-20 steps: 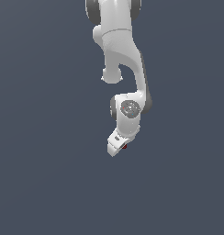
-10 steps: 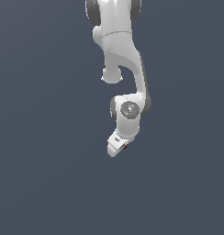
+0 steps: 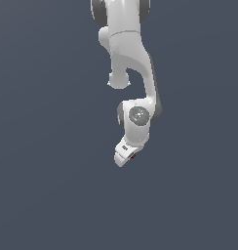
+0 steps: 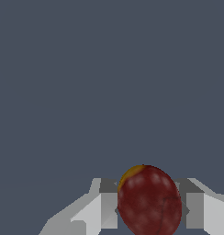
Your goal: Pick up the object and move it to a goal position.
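Though the goal position is marked in neither view, the entries below stand.

Arm: white Panda (image 3: pixel 133 53), reaching down over a plain grey ground, wrist bent toward the exterior view's left.

Gripper (image 3: pixel 125 155): closed on the object; a finger (image 4: pixel 104 206) stands on each side, pressing its flanks.

Object (image 4: pixel 149 201): dark red roundish blob with a small yellow patch, lodged between the fingers; in the exterior view only a red speck beside the hand.

Reason for hold: judged a carrying grip for transport to the goal.
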Action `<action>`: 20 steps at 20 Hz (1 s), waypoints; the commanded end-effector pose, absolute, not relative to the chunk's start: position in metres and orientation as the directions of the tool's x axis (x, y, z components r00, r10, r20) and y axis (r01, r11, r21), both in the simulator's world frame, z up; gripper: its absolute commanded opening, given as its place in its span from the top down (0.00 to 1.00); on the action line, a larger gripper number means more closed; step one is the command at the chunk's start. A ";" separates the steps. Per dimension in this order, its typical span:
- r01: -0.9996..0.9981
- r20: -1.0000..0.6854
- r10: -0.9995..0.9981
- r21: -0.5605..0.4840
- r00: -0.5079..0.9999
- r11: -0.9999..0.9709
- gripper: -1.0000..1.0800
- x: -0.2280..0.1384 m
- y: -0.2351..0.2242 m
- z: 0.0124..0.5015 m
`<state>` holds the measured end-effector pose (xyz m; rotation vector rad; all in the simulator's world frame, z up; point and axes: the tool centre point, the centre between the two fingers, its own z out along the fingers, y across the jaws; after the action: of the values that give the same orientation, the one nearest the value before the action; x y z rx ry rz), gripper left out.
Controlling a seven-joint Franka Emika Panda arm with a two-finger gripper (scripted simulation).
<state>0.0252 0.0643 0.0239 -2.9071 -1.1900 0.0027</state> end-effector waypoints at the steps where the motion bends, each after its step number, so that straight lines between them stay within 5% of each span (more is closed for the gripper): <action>1: 0.702 0.000 0.702 0.000 0.713 -0.713 1.00 0.027 0.068 0.034; 20: 0.702 0.000 0.702 -0.001 0.712 -0.712 1.00 0.048 0.127 0.210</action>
<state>0.0460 0.1217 0.1935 -2.9063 -1.1927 -0.0010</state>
